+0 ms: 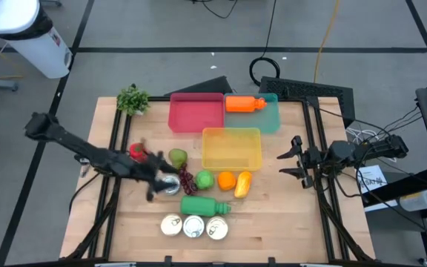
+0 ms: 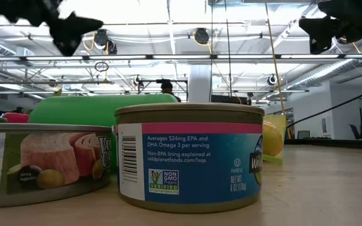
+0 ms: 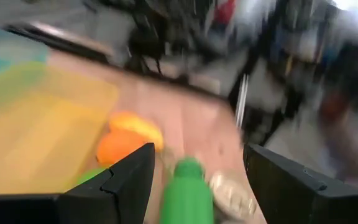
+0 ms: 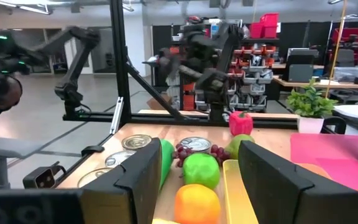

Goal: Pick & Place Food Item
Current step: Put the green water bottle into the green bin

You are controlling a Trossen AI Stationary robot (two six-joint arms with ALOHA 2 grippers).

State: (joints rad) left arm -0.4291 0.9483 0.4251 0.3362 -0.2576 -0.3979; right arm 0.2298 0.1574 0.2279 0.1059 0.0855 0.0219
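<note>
While the left end effector (image 1: 156, 180) hangs over the crowded middle of the tabletop (image 1: 273, 230), its fingers stand apart with nothing between them, the green bottle (image 1: 204, 205) just ahead at its four o'clock. Which food item is the target, I can't say; the nearest candidates are the red pepper (image 1: 136, 152) at its ten o'clock, the pear (image 1: 177, 156) at one o'clock, the grapes (image 1: 187, 180) at three o'clock and the closed can (image 1: 170, 186) right beside the fingers. Over at the tabletop's three o'clock edge, the right end effector (image 1: 296, 162) waits, fingers parted and empty too, facing the yellow tray (image 1: 231, 136). Here's the danger as I read it: everything is packed tight, so a descent onto any one piece could nudge a neighbour, roll the lime (image 1: 204, 179) or orange (image 1: 226, 180) away, or tip that bottle into the three cans (image 1: 194, 227) at six o'clock. A round fruit could also squirt out of a pinch that lands off-centre. The red tray (image 1: 196, 113) and teal tray (image 1: 273, 119) sit at twelve o'clock, with an orange bottle (image 1: 245, 104) lying in the teal one. Hard to judge: the left wrist view is smeared, so finger height above the tabletop is unclear, and the low view is blocked by cans, hiding most of the fruit.
</note>
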